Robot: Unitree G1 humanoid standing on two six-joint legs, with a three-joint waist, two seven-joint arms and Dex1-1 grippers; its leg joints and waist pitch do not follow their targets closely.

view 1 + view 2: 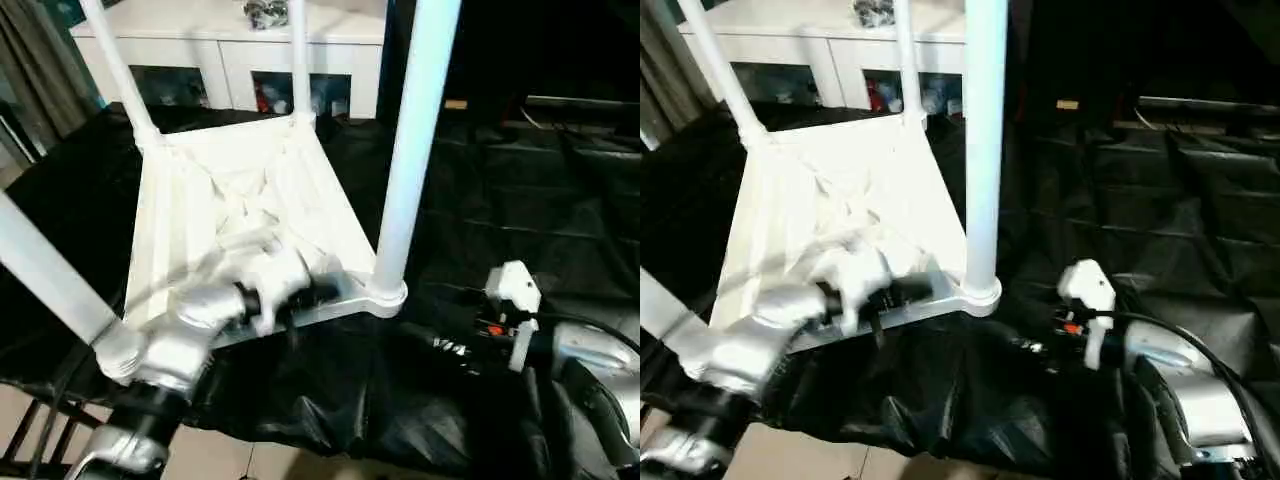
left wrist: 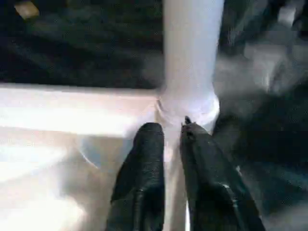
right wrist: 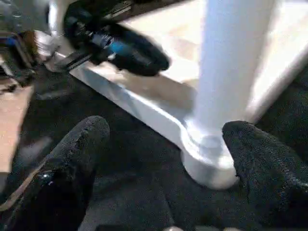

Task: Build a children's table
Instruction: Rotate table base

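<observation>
The white tabletop (image 1: 250, 200) lies upside down on the black-draped table (image 1: 520, 180), ribbed underside up. Its legs stand in the corner sockets: far left (image 1: 120, 70), far right (image 1: 299, 60), near right (image 1: 410, 150) and near left (image 1: 45, 270). My left gripper (image 1: 318, 292) is at the near rim beside the near right socket (image 2: 187, 108). Its fingers (image 2: 144, 168) are nearly shut just above the rim. My right gripper (image 3: 166, 163) is open low over the cloth. Its fingertips (image 3: 72, 159) stand wide apart on either side of that socket (image 3: 207, 159), not touching it.
A white cabinet (image 1: 230, 50) with glass doors stands behind the draped table. The cloth hangs over the table's near edge, and bare floor (image 1: 230, 460) shows below it. A curtain (image 1: 40, 60) hangs at the far left.
</observation>
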